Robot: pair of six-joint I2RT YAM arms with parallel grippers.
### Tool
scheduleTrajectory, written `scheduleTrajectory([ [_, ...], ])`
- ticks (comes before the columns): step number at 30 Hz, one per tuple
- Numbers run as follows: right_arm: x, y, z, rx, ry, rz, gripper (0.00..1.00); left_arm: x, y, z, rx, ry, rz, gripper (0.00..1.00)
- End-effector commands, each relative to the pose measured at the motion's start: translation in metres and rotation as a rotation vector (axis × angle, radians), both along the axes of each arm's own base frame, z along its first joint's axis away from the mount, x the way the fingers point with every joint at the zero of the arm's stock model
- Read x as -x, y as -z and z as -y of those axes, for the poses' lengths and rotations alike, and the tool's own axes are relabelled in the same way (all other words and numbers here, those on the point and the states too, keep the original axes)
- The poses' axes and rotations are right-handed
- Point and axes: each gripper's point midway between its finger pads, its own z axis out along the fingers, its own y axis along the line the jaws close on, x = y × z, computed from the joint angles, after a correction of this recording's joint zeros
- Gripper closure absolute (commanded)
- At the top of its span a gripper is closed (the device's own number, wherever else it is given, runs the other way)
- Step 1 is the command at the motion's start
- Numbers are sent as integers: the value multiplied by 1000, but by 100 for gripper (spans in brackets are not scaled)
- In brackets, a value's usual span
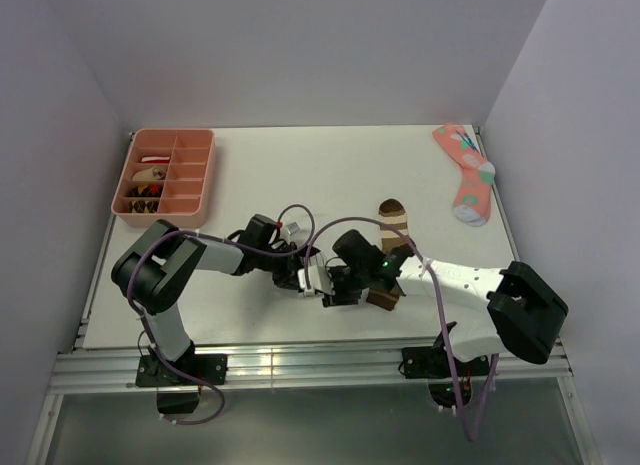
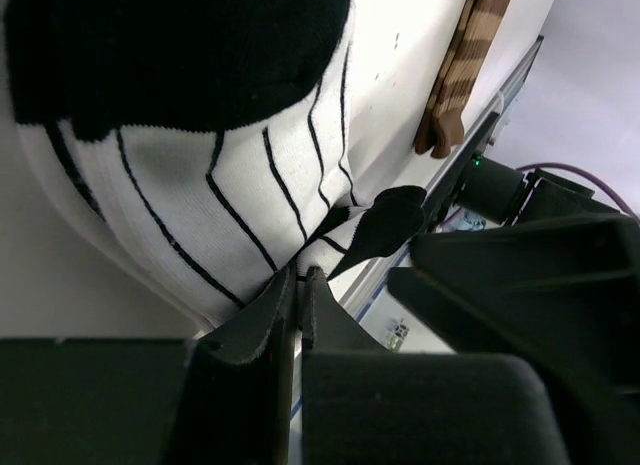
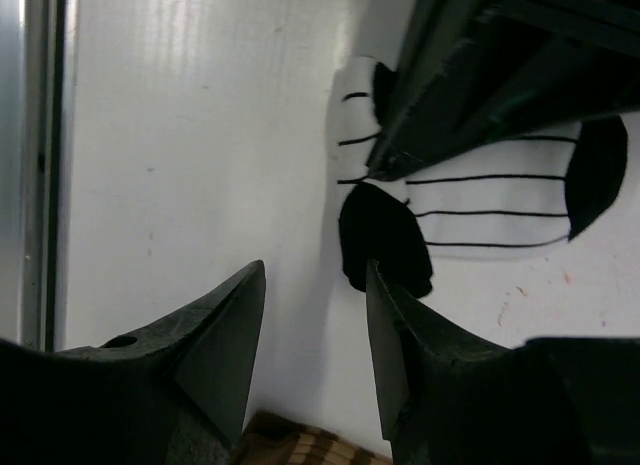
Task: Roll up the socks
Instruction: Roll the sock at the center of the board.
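L end effector [image 2: 298, 280] closed, pinching edge of white striped sock [image 2: 200, 205]. That sock sits bunched on white surface [image 3: 180, 135], near front edge, betw. the two arms. R end effector [image 3: 314, 273] open, nothing betw. its fingers, low over surface just beside sock's black patch. Brown striped sock [image 1: 392, 223] lies just right of them, near end under R arm. Pink dotted sock [image 1: 466, 175] at far right corner; pink tray [image 1: 208, 180] far left.

Bright even light w/ soft shadows; right gripper [image 3: 313, 285] dark, blurry.
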Motion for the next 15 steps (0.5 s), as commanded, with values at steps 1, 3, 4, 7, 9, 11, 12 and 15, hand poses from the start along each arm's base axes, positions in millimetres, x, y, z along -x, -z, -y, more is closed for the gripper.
scheduleTrajectory([
  [1, -7, -10, -14, -50, -26, 140, 48, 34, 45, -31, -185, -8, -139, 100],
  [3, -3, -10, -20, -58, -42, 157, 48, 34, 44, -32, -187, -6, -141, 100],
  [4, -1, -8, -20, -58, -44, 159, 48, 34, 45, -32, -190, -4, -137, 100],
  [7, -1, -4, -26, -47, -51, 178, 49, 35, 42, -31, -180, -3, -140, 100],
  [9, -2, -5, -29, -52, -50, 189, 49, 35, 42, -31, -177, -1, -137, 100],
  [11, -4, 0, -30, -30, -40, 195, 49, 35, 41, -32, -176, -1, -136, 100],
  [12, -6, -2, -33, -24, -40, 197, 50, 36, 41, -32, -176, 2, -137, 100],
  [15, -5, 6, -33, 13, -44, 184, 51, 37, 40, -31, -172, 5, -138, 100],
])
